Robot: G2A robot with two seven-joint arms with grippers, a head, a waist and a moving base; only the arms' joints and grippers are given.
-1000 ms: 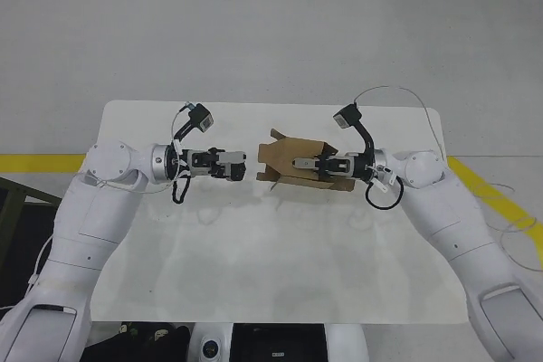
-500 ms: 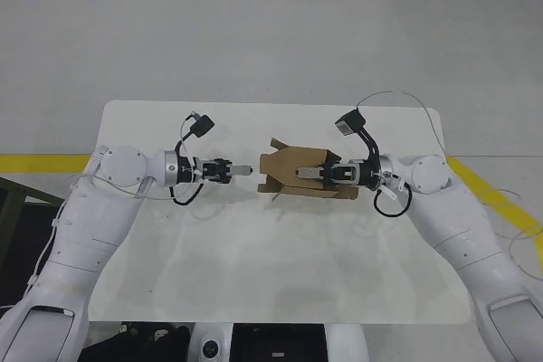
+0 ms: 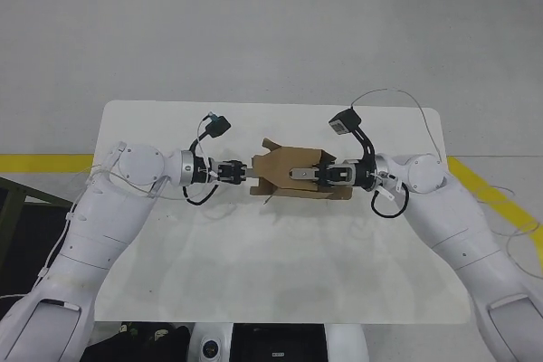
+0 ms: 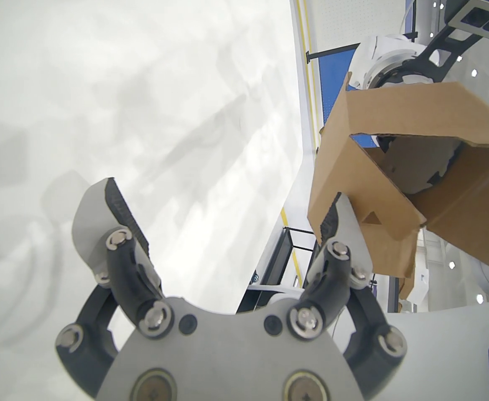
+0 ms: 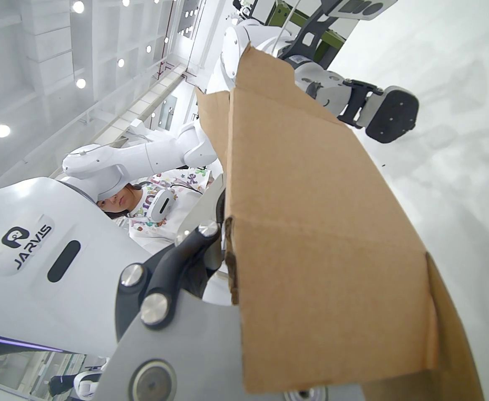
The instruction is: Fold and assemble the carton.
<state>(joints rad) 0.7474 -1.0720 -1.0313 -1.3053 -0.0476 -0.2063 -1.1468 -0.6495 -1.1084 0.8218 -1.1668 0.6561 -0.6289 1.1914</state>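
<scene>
Cardboard centre stage: the carton (image 3: 290, 172) sits clamped in the right pincer (image 3: 300, 172), brown and half-formed, its long side running from that pincer's wrist out past its tips toward the other arm. The right pincer is closed on one carton wall; one silver finger (image 3: 306, 171) lies along the outer panel in the top view; its partner is tucked behind the board in the right wrist view, so the wall sits between the two. Flaps stand out loose at the end beyond those fingertips. That end is open, and the left wrist view looks straight into the hollow.

Now the left pincer (image 4: 223, 212): spread wide, nothing between its jaws. One ribbed fingertip (image 4: 332, 214) touches the carton's nearest corner, and most of the board lies to that finger's outer side rather than in the gap. The other finger (image 4: 110, 206) stands well apart from the board, with bare white table (image 3: 163, 262) behind it.

The two pincers face each other tip to tip, with the carton's open end between them. From the left pincer the carton lies just ahead of the tips and off to one finger's side; from the right pincer it stretches forward along the fingers and beyond. The table is underneath it all; whether the carton's lower edge touches the tabletop, I cannot tell.
</scene>
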